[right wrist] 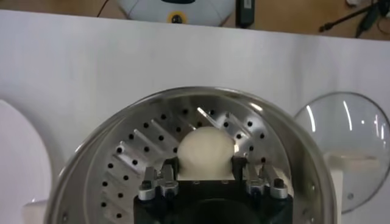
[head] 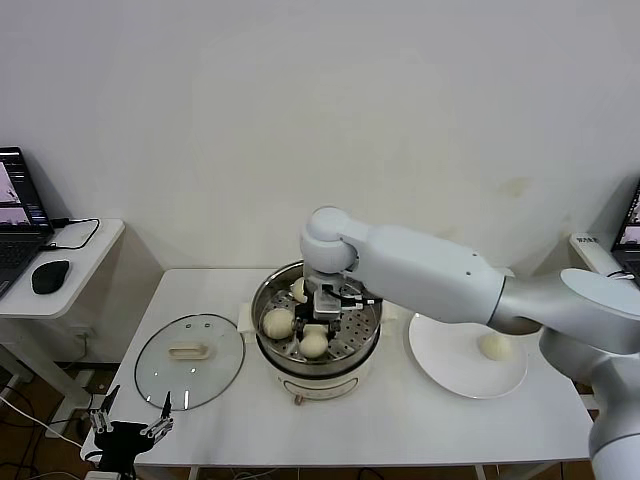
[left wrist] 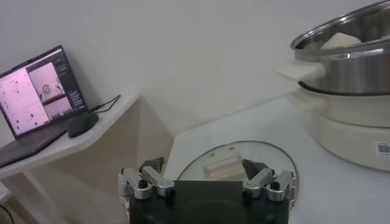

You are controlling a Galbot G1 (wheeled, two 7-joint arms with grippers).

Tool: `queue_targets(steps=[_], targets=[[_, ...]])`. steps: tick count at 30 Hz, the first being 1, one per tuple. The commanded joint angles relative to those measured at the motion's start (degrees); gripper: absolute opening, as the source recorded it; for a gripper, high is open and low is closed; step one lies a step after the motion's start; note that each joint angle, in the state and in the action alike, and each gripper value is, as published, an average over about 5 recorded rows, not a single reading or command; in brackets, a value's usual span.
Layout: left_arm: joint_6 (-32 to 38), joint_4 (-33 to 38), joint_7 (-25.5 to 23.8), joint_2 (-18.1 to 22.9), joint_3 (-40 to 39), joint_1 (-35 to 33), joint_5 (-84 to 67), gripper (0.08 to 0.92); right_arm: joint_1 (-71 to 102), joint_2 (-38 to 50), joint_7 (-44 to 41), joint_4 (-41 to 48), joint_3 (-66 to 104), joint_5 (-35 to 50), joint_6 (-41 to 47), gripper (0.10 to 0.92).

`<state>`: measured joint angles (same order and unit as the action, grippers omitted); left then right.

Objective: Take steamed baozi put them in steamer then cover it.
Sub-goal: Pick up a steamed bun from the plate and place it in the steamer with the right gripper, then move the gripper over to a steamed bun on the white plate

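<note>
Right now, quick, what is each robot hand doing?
Left end effector: open, holding nothing, above the table's front edge.
Right end effector: closed on a baozi inside the steamer.

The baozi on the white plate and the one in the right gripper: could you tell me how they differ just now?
The baozi on the plate lies free, alone on the white plate beside the steamer. The baozi in the right gripper is clamped between the right gripper fingers, over the perforated tray inside the steamer, among two others. Both are round, smooth and cream-white.

Shiny perforated steel steamer (head: 317, 330), clear glass cover (head: 190, 360), smooth matt baozi (right wrist: 205, 152)
</note>
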<state>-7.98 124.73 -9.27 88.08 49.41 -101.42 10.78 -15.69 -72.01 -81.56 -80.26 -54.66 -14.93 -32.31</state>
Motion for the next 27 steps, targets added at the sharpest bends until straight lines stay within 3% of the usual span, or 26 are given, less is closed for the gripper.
queue_targets(steps=[1,7,15,19,27], targets=[[0.01,0.18,0.02,0.01,-0.17,0.06,-0.06,0.823,0.41,-0.81,-0.12,-0.88,-1.09,-0.65,0.39,0.546],[0.01,-0.03,-0.01,-0.15,-0.2,0.2,-0.18,0.823,0.49,-0.46,0.15,-1.74,-1.56,-0.95,2.48,0.568],[0.01,-0.43,-0.04,-0.16,-0.35,0.23,-0.16,0.823,-0.21,1.0,1.03,-2.24,1.18,-1.16,4.56,0.778],[-0.05,-0.4,-0.17,-0.29,-0.45,0.23,-0.13,0.823,-1.95,4.99,1.35,-4.51,5.43,0.08,7.02,0.819],[-0.19,-0.1,-0.37,-1.03,-0.84,0.36,-0.1,0.823,-7.87,19.69,2.07,-6.86,12.14,16.15,21.21,0.823]])
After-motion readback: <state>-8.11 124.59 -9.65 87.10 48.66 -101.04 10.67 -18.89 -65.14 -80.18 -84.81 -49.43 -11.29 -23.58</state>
